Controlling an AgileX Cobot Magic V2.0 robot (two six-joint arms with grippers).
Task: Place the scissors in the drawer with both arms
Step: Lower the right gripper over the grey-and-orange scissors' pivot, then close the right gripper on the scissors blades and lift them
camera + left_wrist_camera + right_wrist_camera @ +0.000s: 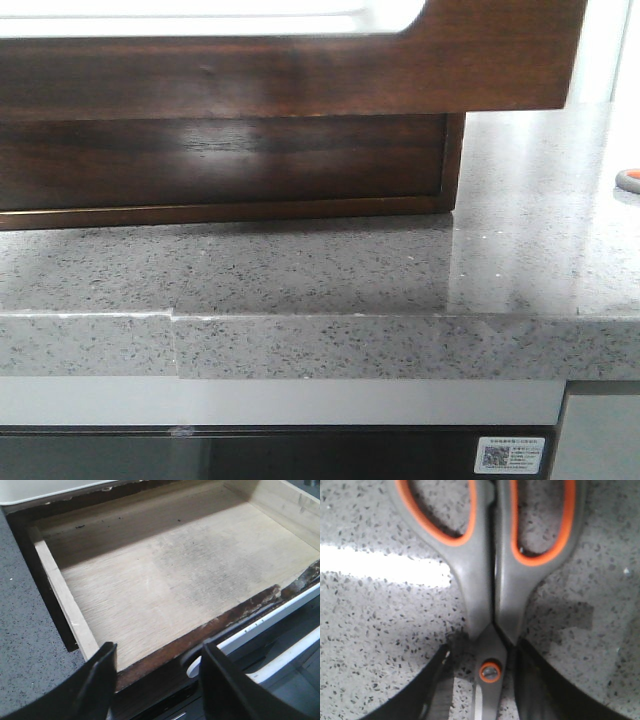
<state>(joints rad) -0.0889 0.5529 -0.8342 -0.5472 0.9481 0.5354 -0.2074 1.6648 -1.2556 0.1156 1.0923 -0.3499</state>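
The scissors (485, 605), with grey handles lined in orange and an orange-ringed pivot screw, lie flat on the speckled counter. My right gripper (485, 685) is open and straddles them at the pivot; a gap shows beside one finger (437, 690). In the front view only an orange handle tip (628, 180) shows at the right edge. The dark brown drawer (300, 75) stands pulled out, its cut-out along the top. In the left wrist view its pale inside (175, 575) holds nothing. My left gripper (160, 677) is open, its fingers either side of the drawer's front rim (210, 630).
The dark wood cabinet body (220, 160) sits on the grey speckled counter (300, 270), under the pulled-out drawer. The counter's front edge (300, 345) runs across, with a dark appliance and a label (510, 455) below it. White rails (280, 615) lie beyond the drawer front.
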